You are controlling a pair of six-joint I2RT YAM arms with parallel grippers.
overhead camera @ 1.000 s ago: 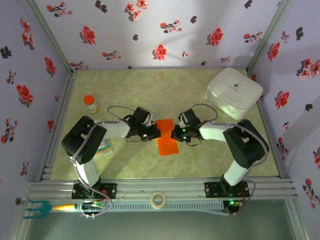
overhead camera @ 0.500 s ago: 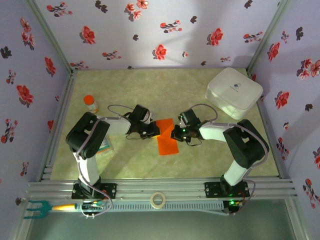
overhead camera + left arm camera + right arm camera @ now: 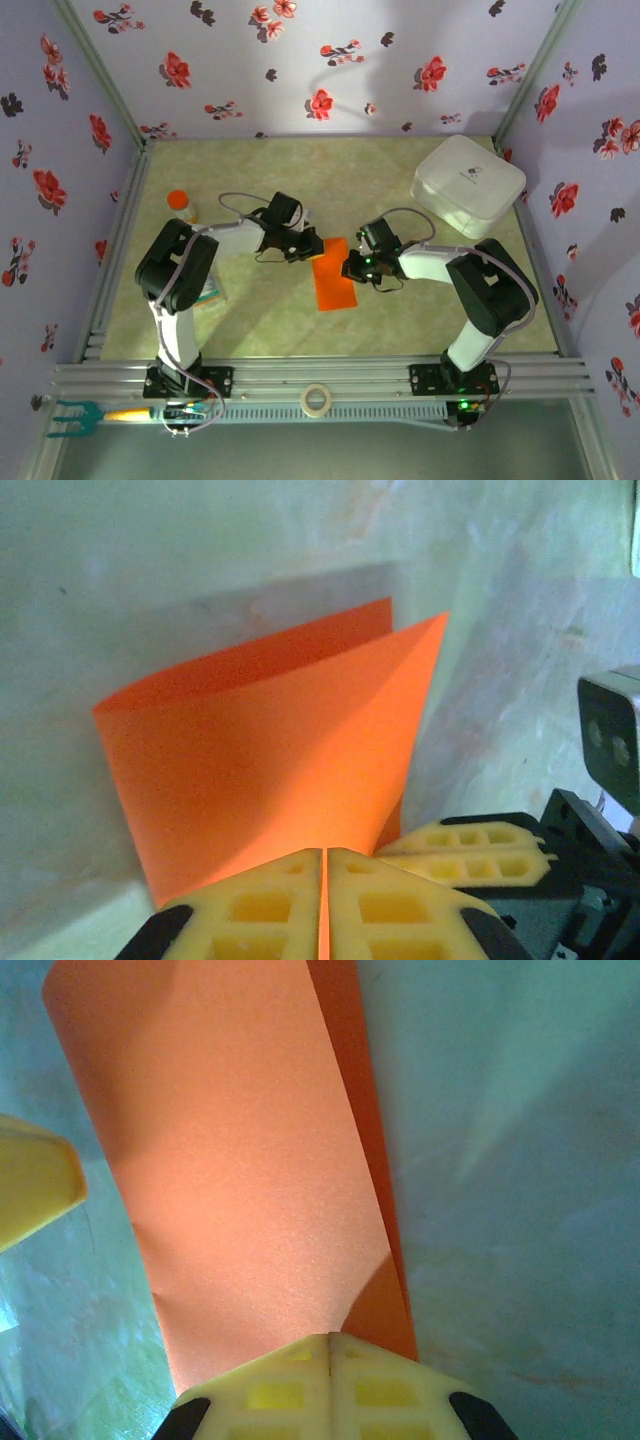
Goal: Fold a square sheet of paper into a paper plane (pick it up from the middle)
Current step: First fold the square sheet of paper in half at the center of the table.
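Note:
The square sheet of paper [image 3: 335, 285] is bright orange-red and lies folded over on itself mid-table, its long side running front to back. In the left wrist view the paper [image 3: 270, 750] curls in two loose layers that do not lie flat. My left gripper [image 3: 308, 247] is shut at its upper left edge, with a thin orange strip showing between the yellow fingers [image 3: 260, 910]. My right gripper [image 3: 350, 268] is shut on the right edge, and the paper [image 3: 240, 1160] spreads out from its tips [image 3: 330, 1336]. The two grippers stand close together.
A white case [image 3: 467, 185] sits at the back right. A small orange-capped bottle [image 3: 180, 203] stands at the left, and a printed packet [image 3: 210, 290] lies beside the left arm. A tape roll [image 3: 317, 400] rests on the front rail. Flowered walls close in the table.
My left gripper has moved toward the back of the table along the edge of the paper, and its arm has swung more upright. The right gripper has stayed put.

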